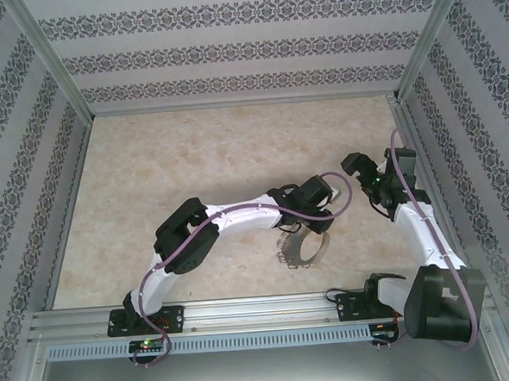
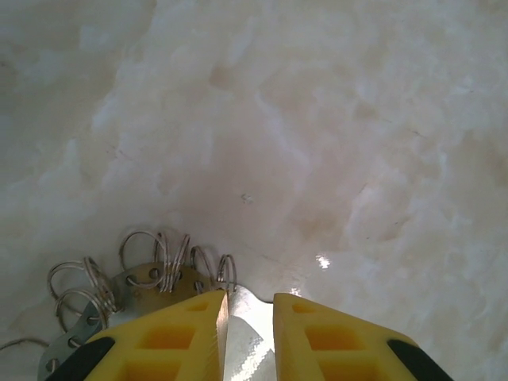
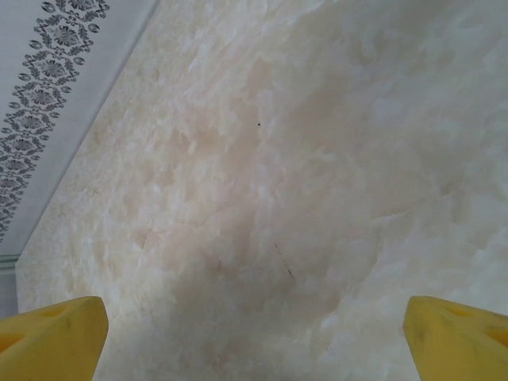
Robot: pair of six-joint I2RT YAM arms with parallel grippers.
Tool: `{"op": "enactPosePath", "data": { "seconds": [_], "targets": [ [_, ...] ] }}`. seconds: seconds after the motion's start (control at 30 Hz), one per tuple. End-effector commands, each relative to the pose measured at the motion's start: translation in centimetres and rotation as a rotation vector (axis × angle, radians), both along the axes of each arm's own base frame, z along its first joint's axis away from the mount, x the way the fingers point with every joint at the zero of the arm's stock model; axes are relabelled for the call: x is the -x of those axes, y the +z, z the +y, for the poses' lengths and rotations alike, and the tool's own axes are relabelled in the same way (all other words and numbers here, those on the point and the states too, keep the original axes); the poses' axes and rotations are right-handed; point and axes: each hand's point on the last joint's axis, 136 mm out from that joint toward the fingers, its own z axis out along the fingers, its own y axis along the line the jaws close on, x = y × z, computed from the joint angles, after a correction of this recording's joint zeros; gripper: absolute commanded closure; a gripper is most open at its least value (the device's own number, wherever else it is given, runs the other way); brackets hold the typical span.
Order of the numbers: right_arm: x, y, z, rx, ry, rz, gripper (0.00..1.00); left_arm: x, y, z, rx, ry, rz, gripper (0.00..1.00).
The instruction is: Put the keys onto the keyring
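Silver keyring (image 1: 300,250) lies seemingly flat; left jaws part open above its rim, right jaws wide, empty

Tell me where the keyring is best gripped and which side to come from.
Grip the keyring by its flat metal strip, probably from above at the bare end. The small loops crowd the other side, while that end pokes out free. The left hand has a finger on each side of it. The right hand is open.
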Motion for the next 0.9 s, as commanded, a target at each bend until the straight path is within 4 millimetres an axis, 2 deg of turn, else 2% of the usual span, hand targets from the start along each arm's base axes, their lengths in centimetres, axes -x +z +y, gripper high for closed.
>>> {"op": "enactPosePath", "data": {
  "seconds": [0.0, 0.2, 0.57, 0.87],
  "targets": [
    [-0.7, 0.9, -0.5, 0.01, -0.004, -0.025, 0.04, 0.8, -1.5, 0.3, -0.073, 0.001, -0.02, 0.78],
    [-0.7, 0.8, -0.5, 0.008, -0.001, -0.026, 0.04, 1.2, -2.2, 0.3, -0.088, -0.001, -0.037, 0.78],
    [-0.9, 0.8, -0.6, 0.01, -0.007, -0.029, 0.04, 0.8, -3.7, 1.1, -0.137, 0.019, -0.061, 0.78],
    [-1.0, 0.4, -0.7, 0.012, -0.007, -0.021, 0.03, 0.4, -4.5, 1.2, -0.157, 0.033, -0.077, 0.73]
  ]
}}
